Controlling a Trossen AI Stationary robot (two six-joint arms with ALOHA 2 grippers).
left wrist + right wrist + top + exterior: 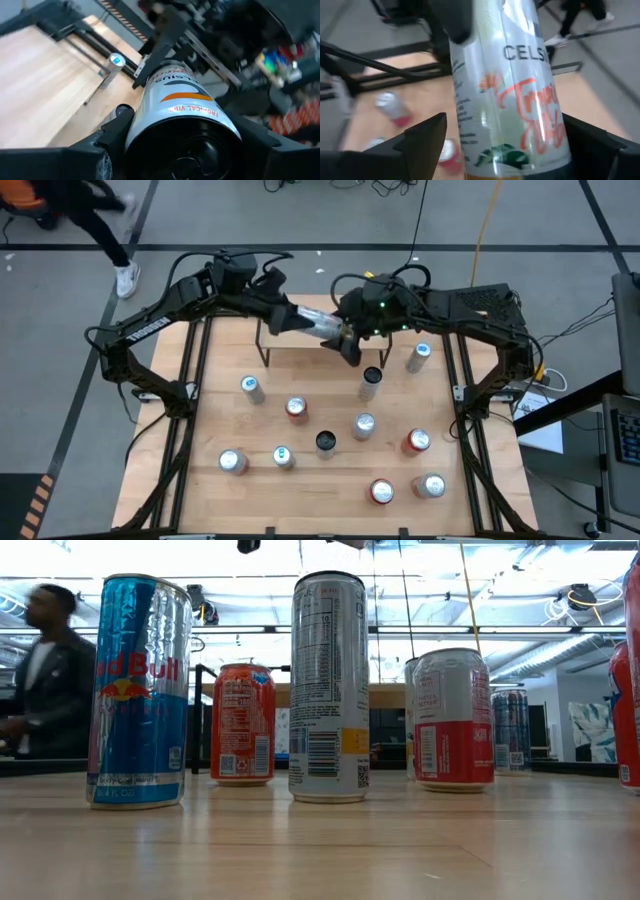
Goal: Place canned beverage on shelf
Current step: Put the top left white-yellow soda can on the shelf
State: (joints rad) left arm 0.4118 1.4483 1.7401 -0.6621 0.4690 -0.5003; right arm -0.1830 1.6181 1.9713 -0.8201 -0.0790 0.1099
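While my left pincer clamps the white can lying sideways above the shelf, my right pincer stands open around its far end, fingers clear of it.

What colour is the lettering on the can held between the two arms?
Orange script on a white can, with dark block letters above; right wrist view shows it best.
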